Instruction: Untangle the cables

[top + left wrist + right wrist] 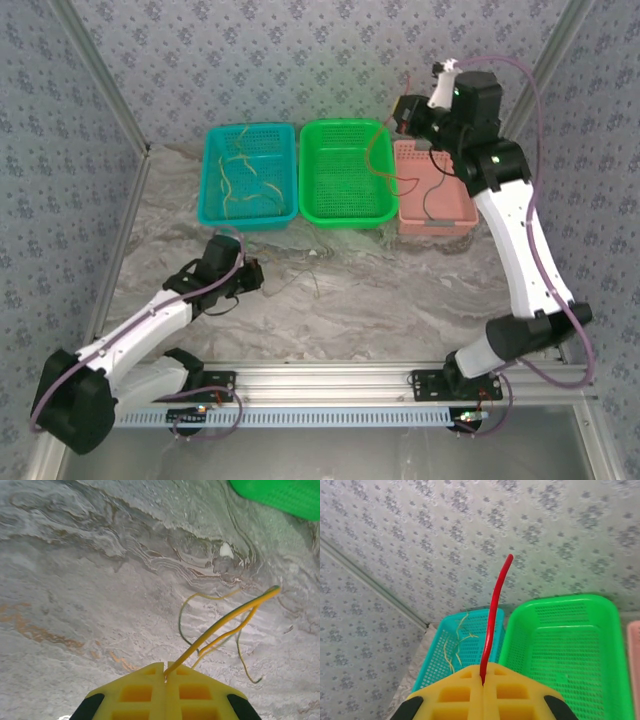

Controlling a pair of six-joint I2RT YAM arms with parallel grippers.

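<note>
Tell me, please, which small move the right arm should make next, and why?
Probably lower the right gripper toward the green mesh basket and open there. It is shut on a thin red cable, raised above the baskets, and the teal mesh basket already holds thin yellow cables, suggesting sorting by colour.

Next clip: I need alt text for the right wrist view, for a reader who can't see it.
The right pincer, yellow, is shut on a red cable that stands up from between its fingertips. Behind it sit a teal basket holding thin yellow cables and a green basket, in front of a patterned wall.
</note>
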